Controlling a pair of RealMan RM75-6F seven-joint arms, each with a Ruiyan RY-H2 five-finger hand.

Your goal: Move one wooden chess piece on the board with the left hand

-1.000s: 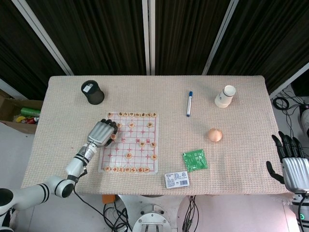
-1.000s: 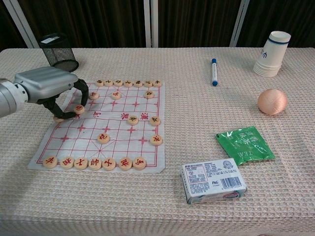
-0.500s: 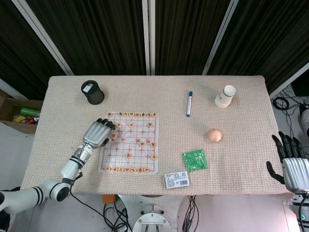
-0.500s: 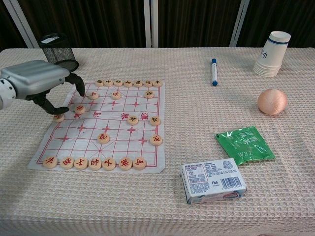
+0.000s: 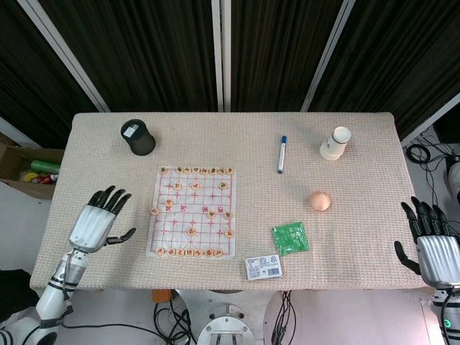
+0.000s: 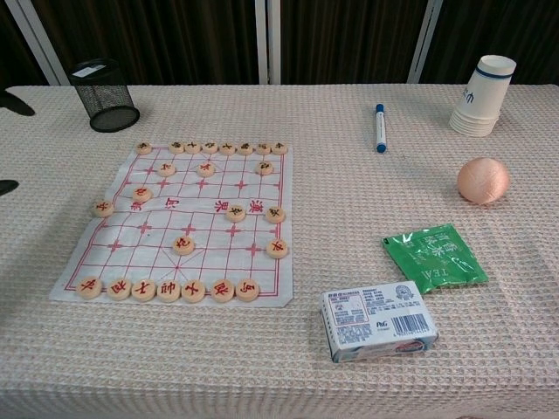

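A paper chess board with red grid lines lies left of centre on the table, dotted with several round wooden pieces. One piece sits at the board's left edge. My left hand hovers open off to the left of the board, fingers spread, holding nothing; only its dark fingertips show at the left edge of the chest view. My right hand hangs open past the table's right front corner.
A black mesh cup stands behind the board. A blue pen, stacked paper cups, an egg-like ball, a green packet and a white box lie on the right half.
My left hand has let go of a piece at the board's left edge and pulled back left, off the board, opening its fingers. The right hand has barely moved.
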